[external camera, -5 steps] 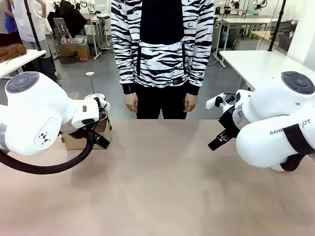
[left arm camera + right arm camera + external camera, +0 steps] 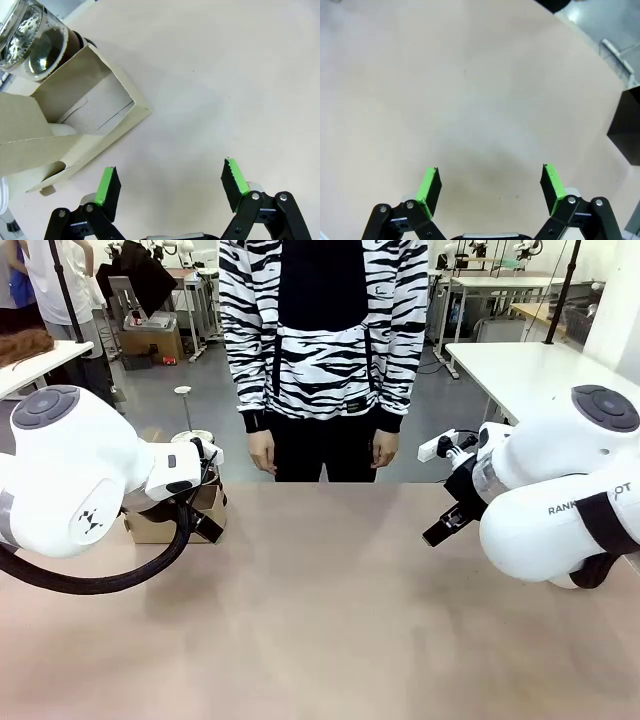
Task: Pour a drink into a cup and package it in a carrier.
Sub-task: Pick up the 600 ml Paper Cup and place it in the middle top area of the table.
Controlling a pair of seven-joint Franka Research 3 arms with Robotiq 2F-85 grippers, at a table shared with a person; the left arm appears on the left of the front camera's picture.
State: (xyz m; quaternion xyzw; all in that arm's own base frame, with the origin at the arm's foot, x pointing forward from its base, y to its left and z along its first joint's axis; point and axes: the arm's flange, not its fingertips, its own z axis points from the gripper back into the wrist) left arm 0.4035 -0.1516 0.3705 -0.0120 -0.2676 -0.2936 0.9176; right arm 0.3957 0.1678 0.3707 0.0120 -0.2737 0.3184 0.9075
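Note:
My left gripper [image 2: 170, 184] is open, low over bare tabletop, with nothing between its green pads [image 2: 107, 186]. Just left of it in the left wrist view lies the brown cardboard carrier [image 2: 87, 107], its flap raised. A white rounded shape [image 2: 65, 131] shows inside one pocket; I cannot tell what it is. Beyond the carrier stands the glass jug [image 2: 37, 42] with the dark drink in it. In the front view the carrier [image 2: 150, 528] peeks out behind my left arm. My right gripper [image 2: 490, 184] is open over bare table, holding nothing.
A person in a striped top [image 2: 325, 350] stands at the far edge, hands [image 2: 262, 452] hanging at the sides. A black object [image 2: 626, 125] sits at the right edge of the right wrist view. The pinkish table [image 2: 320, 620] stretches wide between my two arms.
The person has shifted slightly to the left. Both arms and grippers stand as before.

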